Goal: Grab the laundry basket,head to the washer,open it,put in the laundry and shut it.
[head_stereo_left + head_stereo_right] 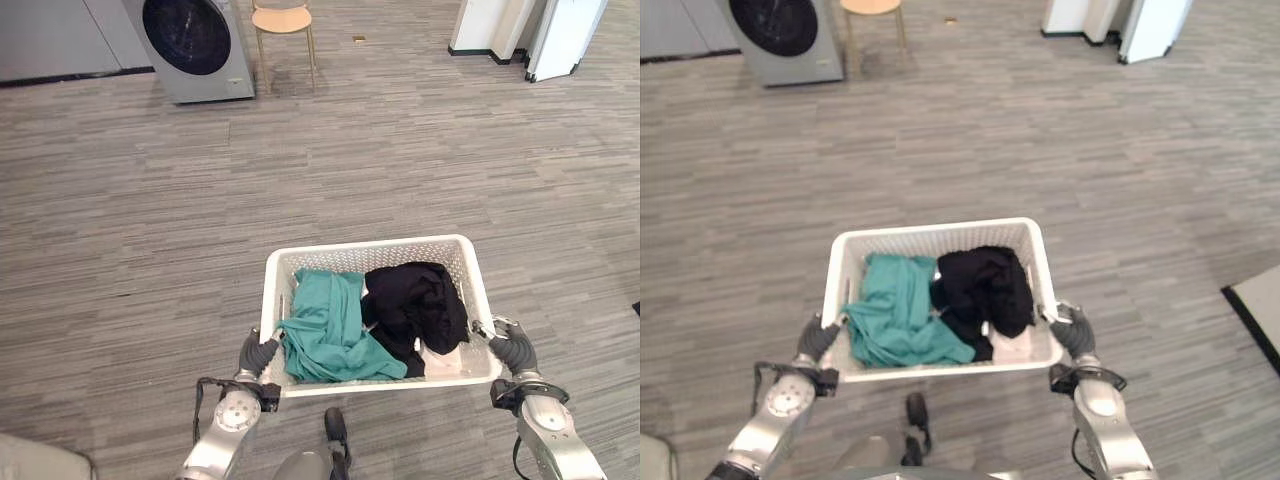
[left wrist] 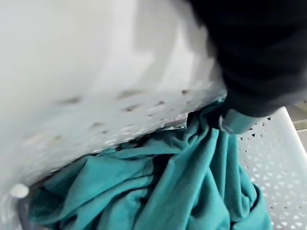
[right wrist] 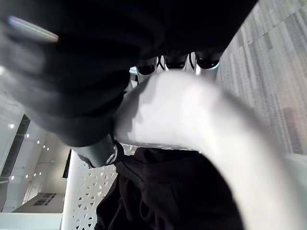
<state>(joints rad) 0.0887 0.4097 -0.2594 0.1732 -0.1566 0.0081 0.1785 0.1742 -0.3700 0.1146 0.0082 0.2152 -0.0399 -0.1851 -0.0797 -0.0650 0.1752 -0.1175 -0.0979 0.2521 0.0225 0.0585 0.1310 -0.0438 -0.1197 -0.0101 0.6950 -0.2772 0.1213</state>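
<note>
I hold the white laundry basket (image 1: pixel 455 255) off the grey plank floor (image 1: pixel 400 150), one hand at each short side. My left hand (image 1: pixel 256 352) curls round the left rim; my right hand (image 1: pixel 510 346) is wrapped over the right rim, dark fingertips (image 3: pixel 173 63) hooked across it. Inside, a teal garment (image 1: pixel 328 330) fills the left half and a black garment (image 1: pixel 415 300) the right, touching. The washer (image 1: pixel 195 45) stands far ahead at left, door closed, a wooden chair (image 1: pixel 283 22) just beside it.
</note>
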